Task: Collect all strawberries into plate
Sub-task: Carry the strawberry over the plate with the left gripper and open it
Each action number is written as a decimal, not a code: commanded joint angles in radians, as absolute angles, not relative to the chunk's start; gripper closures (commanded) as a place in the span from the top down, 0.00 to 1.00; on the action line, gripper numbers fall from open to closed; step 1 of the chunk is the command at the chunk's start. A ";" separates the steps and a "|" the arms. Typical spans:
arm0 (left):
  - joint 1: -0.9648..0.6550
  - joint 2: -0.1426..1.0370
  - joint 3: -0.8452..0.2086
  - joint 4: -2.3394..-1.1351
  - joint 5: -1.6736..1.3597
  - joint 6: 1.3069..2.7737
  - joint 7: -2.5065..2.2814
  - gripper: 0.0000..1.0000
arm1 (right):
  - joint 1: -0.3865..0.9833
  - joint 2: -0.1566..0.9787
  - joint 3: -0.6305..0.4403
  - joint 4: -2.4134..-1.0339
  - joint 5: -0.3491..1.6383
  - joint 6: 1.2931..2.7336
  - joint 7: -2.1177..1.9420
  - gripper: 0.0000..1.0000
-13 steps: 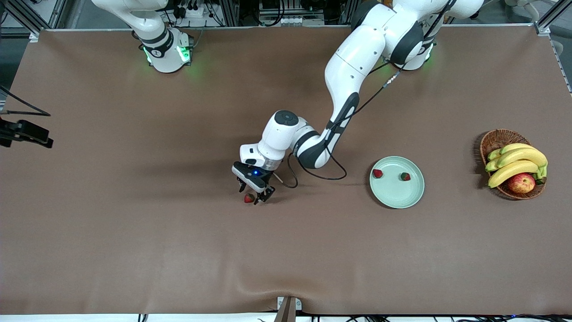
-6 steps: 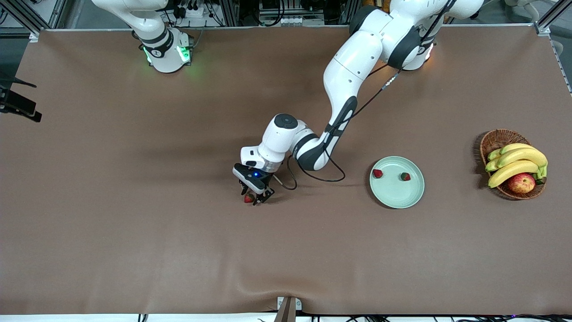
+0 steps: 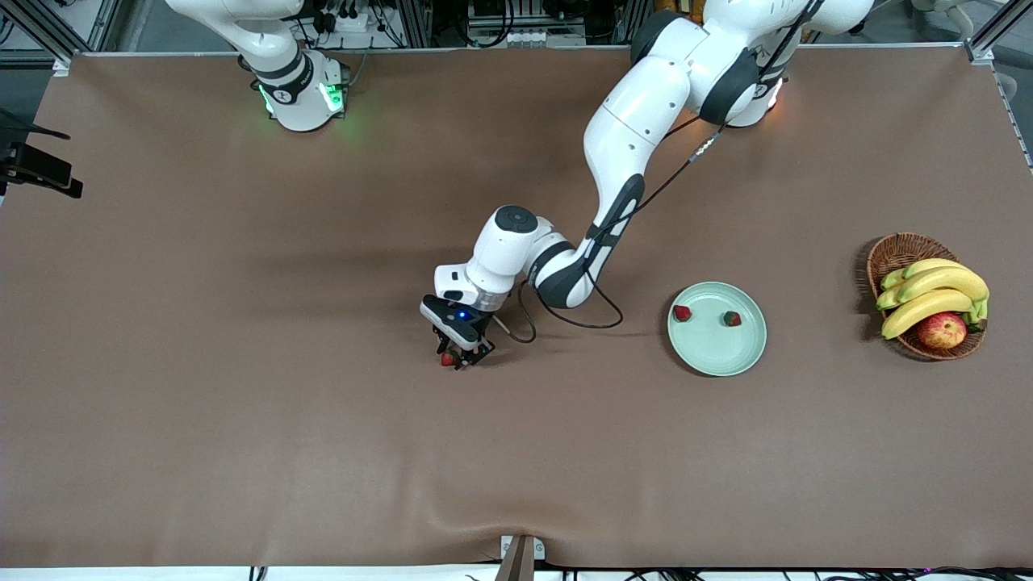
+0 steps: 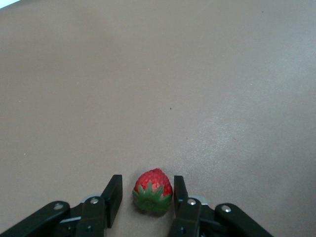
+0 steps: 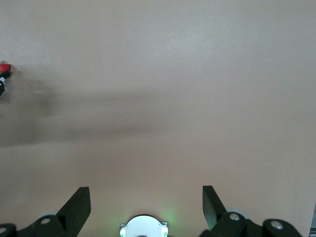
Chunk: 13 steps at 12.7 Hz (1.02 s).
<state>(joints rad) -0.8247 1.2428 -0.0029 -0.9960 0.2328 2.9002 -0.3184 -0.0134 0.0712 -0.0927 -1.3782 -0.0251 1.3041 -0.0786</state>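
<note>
L gripper [image 4: 143, 200] sits w/ fingers around last berry [image 4: 153, 190], not clamped yet; 2 berries [image 3: 683, 313] [image 3: 731, 319] already on plate [image 3: 717, 355]; R gripper [image 5: 145, 200] open, waiting.

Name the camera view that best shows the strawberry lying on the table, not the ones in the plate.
The left wrist view: the strawberry fills the gap between the left end effector's fingers, cap and skin clear. The front view shows only a red speck under that end effector. The right wrist view catches a red sliver at its edge.
</note>
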 commanded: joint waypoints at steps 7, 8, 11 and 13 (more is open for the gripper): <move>-0.833 1.234 0.009 -0.954 0.222 2.907 -0.324 0.00 | -0.029 0.018 -0.075 -1.411 -0.026 1.296 -0.061 1.00; -0.825 1.200 0.011 -0.962 0.207 2.902 -0.324 0.00 | -0.029 0.018 -0.075 -1.414 -0.026 1.296 -0.061 1.00; -0.796 1.083 0.011 -1.040 0.155 2.860 -0.325 0.00 | -0.026 0.018 -0.068 -1.411 -0.023 1.310 -0.060 1.00; -0.764 0.982 0.006 -1.107 0.153 2.753 -0.325 0.00 | -0.025 0.018 -0.058 -1.413 -0.021 1.351 -0.060 1.00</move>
<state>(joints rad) -0.7855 1.1136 0.0043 -0.9793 0.1701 2.8277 -0.3209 -0.0133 0.0384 -0.0778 -1.3906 -0.0240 1.3169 -0.0755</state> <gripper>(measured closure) 0.678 0.000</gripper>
